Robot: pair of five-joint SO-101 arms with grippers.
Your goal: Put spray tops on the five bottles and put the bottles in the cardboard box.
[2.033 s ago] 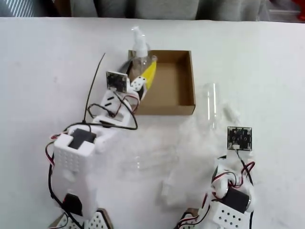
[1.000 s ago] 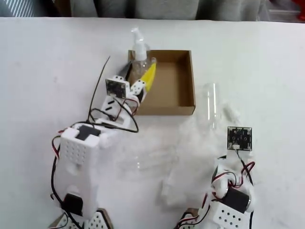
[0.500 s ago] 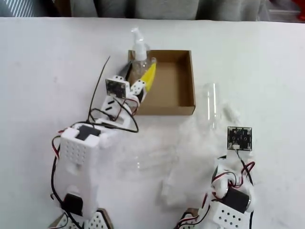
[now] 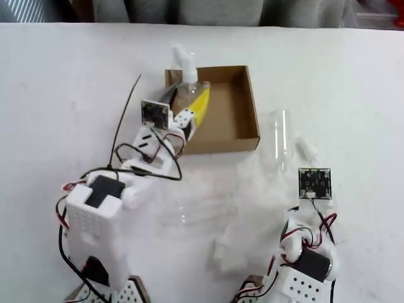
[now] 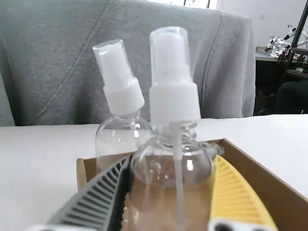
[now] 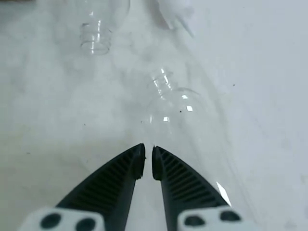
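My left gripper [image 5: 171, 166] is shut on a clear bottle [image 5: 169, 166] with a white spray top [image 5: 172, 82], held upright between the grey and yellow fingers over the cardboard box [image 5: 250, 166]. A second topped bottle [image 5: 119, 132] stands just behind it at the box's far left corner. From above, the left gripper [image 4: 187, 95] and bottle [image 4: 185, 79] are at the box [image 4: 227, 120] back left. My right gripper [image 6: 148, 159] is shut and empty, low over the table, just short of a topless clear bottle [image 6: 171, 103] lying down.
Another topless bottle neck [image 6: 98, 41] and a loose spray top [image 6: 175, 12] lie farther off. From above, clear bottles lie at the centre [image 4: 202, 211] and right [image 4: 281, 142] of the white table. The right arm's wrist [image 4: 315, 183] is near the front right.
The left arm has shifted with its bottle, and the cardboard box has turned slightly and slid a little left. The right arm's wrist has moved very slightly left.
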